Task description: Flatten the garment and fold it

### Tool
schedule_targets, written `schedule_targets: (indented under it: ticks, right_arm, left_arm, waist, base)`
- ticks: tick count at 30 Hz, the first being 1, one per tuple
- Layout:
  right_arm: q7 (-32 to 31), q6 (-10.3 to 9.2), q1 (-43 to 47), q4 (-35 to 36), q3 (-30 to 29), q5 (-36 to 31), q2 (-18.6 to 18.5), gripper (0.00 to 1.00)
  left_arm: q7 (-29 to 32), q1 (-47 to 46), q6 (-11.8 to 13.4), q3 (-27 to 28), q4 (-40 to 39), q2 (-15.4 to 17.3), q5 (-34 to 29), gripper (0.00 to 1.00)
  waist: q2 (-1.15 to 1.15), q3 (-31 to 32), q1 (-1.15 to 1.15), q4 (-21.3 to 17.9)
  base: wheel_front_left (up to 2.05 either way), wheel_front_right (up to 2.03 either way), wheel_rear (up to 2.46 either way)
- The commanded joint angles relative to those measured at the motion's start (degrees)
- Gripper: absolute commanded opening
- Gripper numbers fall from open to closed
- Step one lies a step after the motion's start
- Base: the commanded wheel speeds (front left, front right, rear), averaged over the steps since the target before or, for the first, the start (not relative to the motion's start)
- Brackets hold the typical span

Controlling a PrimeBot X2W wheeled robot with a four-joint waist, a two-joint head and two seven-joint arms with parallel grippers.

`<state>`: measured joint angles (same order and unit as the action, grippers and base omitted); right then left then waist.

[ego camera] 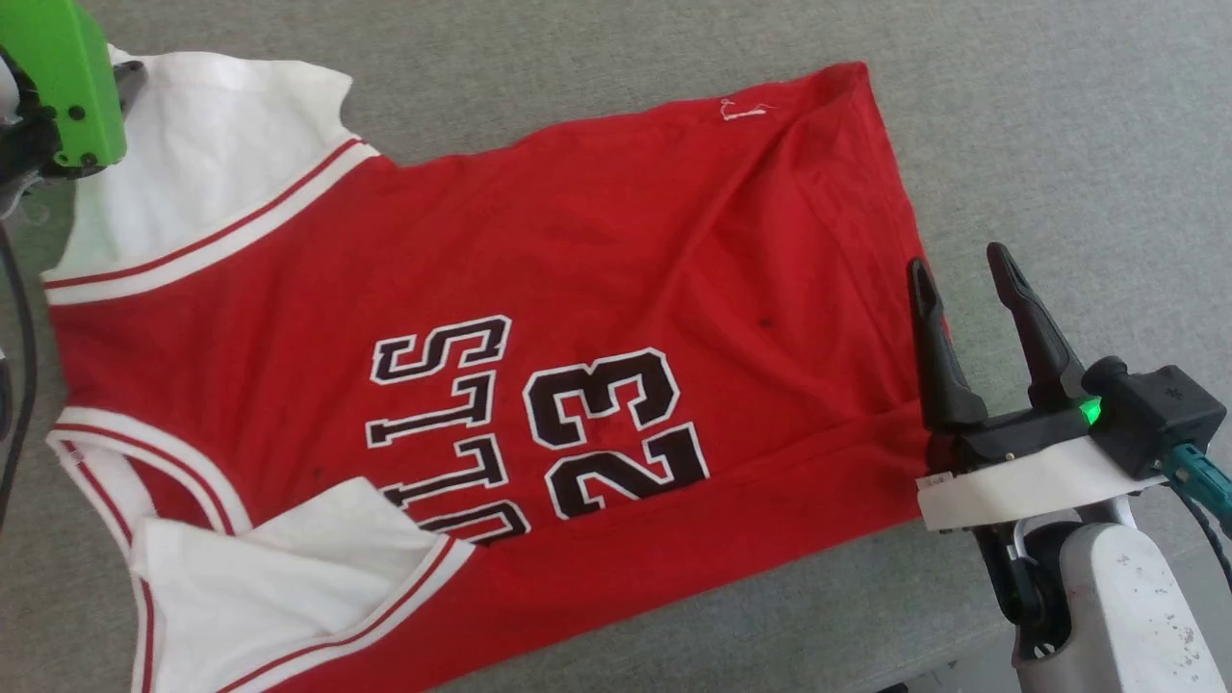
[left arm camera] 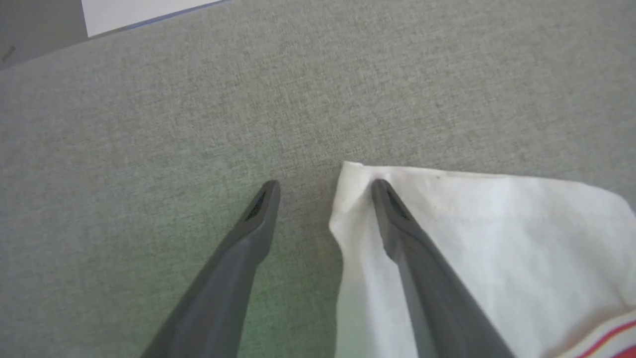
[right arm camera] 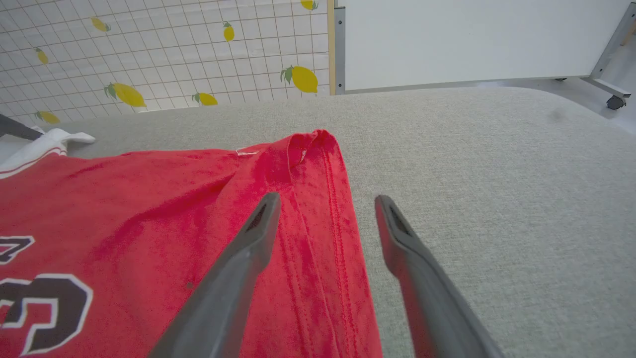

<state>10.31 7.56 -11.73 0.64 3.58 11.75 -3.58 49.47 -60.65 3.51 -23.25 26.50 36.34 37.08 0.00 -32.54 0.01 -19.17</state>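
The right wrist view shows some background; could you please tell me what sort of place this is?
Probably an indoor test room set up for folding: a broad grey fabric-covered table bearing the garment, a lemon-patterned tiled wall behind, and a white panel on a wheeled frame.

Long dark fingers on right hand, green light, pale forearm, teal cable

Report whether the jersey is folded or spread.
Partly folded: the garment lies lettering up; one side, with its white sleeve, is folded over its chest.
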Motion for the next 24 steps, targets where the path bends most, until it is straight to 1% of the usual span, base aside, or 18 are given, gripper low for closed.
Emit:
schedule_targets:
  ticks: [1,2,3,4,8,12,14,19,24]
  right_arm:
    - [0.51,-0.08,-0.94,-0.09,0.06,0.4,0.32,1.0]
    - [0.44,-0.08,-1.0,-0.1,0.07,0.4,0.35,1.0]
    - [0.24,-0.08,-1.17,-0.16,0.13,0.34,0.37,1.0]
    - [-0.15,-0.08,-1.62,-0.24,0.24,0.1,0.39,1.0]
    - [-2.92,-0.08,-5.74,-0.78,0.03,-0.82,0.42,1.0]
    - [-9.07,-0.08,-14.29,-2.71,-0.81,-1.35,0.31,1.0]
    - [-13.1,-0.08,-19.5,-5.03,-2.22,-0.93,0.36,1.0]
    - [-28.93,-0.08,-31.25,-15.51,-4.43,-1.46,0.51,1.0]
    - [-42.93,-0.08,-37.98,-23.87,-5.12,-3.29,0.58,1.0]
  left_arm:
    - [1.19,1.54,0.89,-0.19,-1.27,1.06,0.02,0.96]
    - [1.46,1.93,1.2,-0.36,-2.12,1.54,-0.31,0.64]
    - [1.67,2.35,1.55,-0.4,-2.84,1.88,-0.47,0.22]
    - [2.27,2.96,1.72,-0.59,-3.62,2.18,-0.44,0.0]
    - [3.8,4.42,2.45,-0.64,-6.03,2.91,0.05,0.0]
    - [3.99,5.1,2.79,-0.55,-7.96,2.94,0.55,0.0]
    - [3.93,5.12,2.84,-0.51,-8.67,2.82,0.76,0.0]
    - [3.69,4.57,2.73,-0.8,-9.77,2.34,0.86,0.0]
    - [2.72,3.73,2.43,-1.34,-9.82,1.3,0.68,0.0]
  waist:
    - [0.0,-0.65,-0.01,-0.71]
    - [0.0,-0.67,-0.01,-0.74]
    - [0.0,-0.67,-0.01,-0.76]
    - [0.0,-0.65,-0.01,-0.74]
    - [0.0,-0.58,-0.01,-0.69]
    - [0.0,-0.77,-0.01,-0.42]
    - [0.0,-1.0,-0.01,-0.2]
    - [0.0,-1.9,-0.01,0.91]
    - [0.0,-2.59,-0.01,2.28]
  base:
    - [0.0,0.0,0.0]
    - [0.0,0.0,0.0]
    - [0.0,0.0,0.0]
    - [0.0,0.0,0.0]
    - [0.0,0.0,0.0]
    - [0.0,0.0,0.0]
    - [0.0,0.0,0.0]
    - [0.0,0.0,0.0]
    - [0.0,0.0,0.0]
